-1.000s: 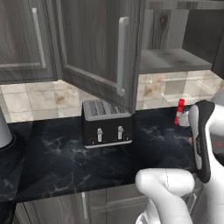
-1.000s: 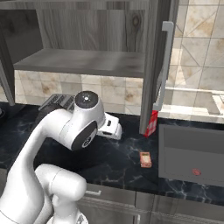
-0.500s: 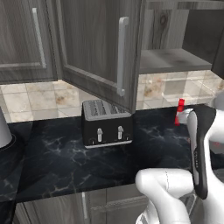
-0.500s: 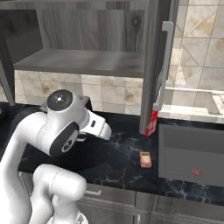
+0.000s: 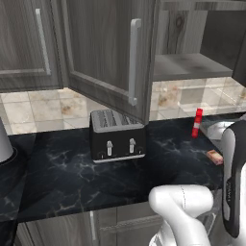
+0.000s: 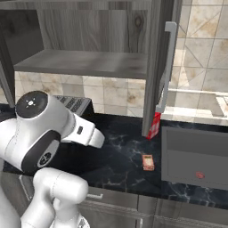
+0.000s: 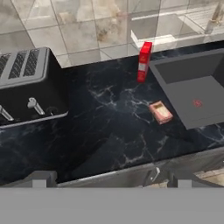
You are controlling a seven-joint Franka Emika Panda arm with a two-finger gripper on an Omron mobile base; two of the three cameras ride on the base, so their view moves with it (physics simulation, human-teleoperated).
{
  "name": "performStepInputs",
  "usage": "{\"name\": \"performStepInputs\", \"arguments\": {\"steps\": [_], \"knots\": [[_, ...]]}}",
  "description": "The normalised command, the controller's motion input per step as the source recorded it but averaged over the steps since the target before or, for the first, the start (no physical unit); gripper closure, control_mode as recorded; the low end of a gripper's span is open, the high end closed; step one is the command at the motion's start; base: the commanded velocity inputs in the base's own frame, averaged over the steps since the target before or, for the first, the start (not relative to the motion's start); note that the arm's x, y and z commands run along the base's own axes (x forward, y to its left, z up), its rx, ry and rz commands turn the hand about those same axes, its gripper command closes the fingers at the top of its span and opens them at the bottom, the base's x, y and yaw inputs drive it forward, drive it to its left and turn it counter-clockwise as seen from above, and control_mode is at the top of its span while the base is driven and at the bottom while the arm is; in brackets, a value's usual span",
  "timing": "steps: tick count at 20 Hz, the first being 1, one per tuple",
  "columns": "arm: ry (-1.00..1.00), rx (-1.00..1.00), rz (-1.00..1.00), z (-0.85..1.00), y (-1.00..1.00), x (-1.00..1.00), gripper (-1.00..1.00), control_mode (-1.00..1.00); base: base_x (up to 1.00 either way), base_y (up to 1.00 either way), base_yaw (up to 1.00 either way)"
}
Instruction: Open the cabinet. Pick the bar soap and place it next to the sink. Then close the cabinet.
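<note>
The cabinet stands open, its right door edge-on and its left door swung out over the toaster; its pale shelf is bare. The bar soap, a small tan-pink block, lies flat on the black counter just left of the sink. Both base views show the bar soap there too, beside the sink. My gripper hangs open well above the counter's front edge, apart from the soap, with nothing between its fingertips.
A black toaster stands on the counter at the left, under the open left door. A slim red-and-white box stands upright by the sink's back left corner. The marbled counter is bare between toaster and soap.
My arm has swung back from the counter, leftwards in the right base view and lower right in the left one. Soap, box, toaster and doors have stayed put.
</note>
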Motion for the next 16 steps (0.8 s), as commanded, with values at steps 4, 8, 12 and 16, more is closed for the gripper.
{"name": "performStepInputs", "arguments": {"steps": [4,8,12,16], "knots": [[-0.03,-0.03,0.0,0.68,0.12,-0.75,-1.0,-1.0,0.0,0.0,0.0],[-0.06,-0.01,0.0,0.64,0.24,-0.68,-1.0,-1.0,0.0,0.0,0.0],[-0.11,0.0,0.0,0.59,0.27,-0.75,-1.0,-1.0,0.0,0.0,0.0],[-0.16,-0.01,0.0,0.52,0.38,-0.49,-1.0,-1.0,0.0,0.0,0.0]]}}
